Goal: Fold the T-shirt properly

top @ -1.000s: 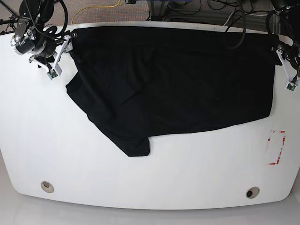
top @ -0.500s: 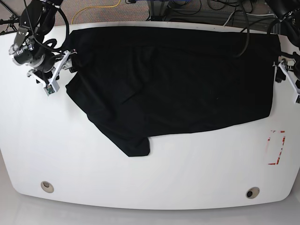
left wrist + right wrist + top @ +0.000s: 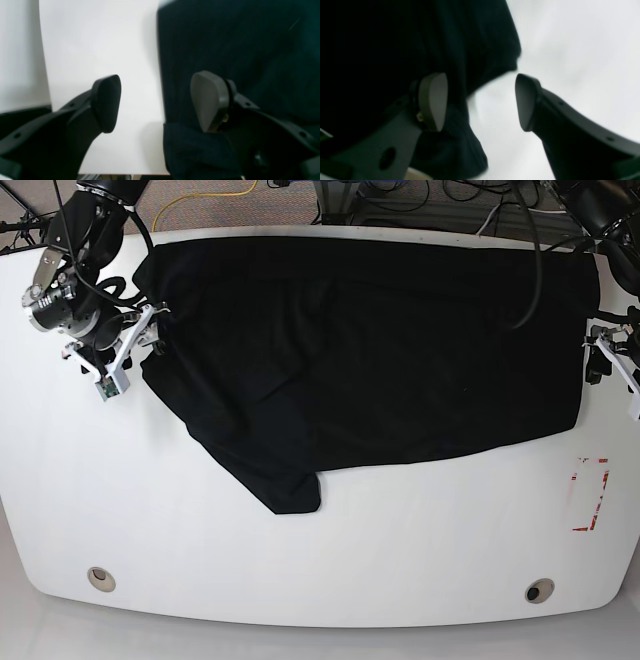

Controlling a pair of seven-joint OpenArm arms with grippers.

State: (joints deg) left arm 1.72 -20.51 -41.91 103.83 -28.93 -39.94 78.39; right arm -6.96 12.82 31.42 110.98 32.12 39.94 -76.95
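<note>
The black T-shirt (image 3: 370,360) lies spread over the back half of the white table (image 3: 330,560), with one corner hanging toward the front (image 3: 290,490). At the shirt's left edge, my right gripper (image 3: 150,340) is open. In the right wrist view this gripper (image 3: 480,102) straddles the T-shirt's (image 3: 395,50) edge, one finger over cloth and one over bare table. My left gripper (image 3: 593,360) is open at the shirt's right edge. The left wrist view shows this gripper (image 3: 157,102) across the hem of the T-shirt (image 3: 237,45) in the same way. Neither holds cloth.
A red-marked rectangle (image 3: 590,495) is on the table at the front right. Two round holes (image 3: 100,578) (image 3: 539,590) sit near the front edge. Cables (image 3: 200,200) lie on the floor behind the table's back edge.
Both arms have moved toward the front along the shirt's side edges, and the right gripper is still well above the cloth. Both stay open. The shirt has barely shifted.
</note>
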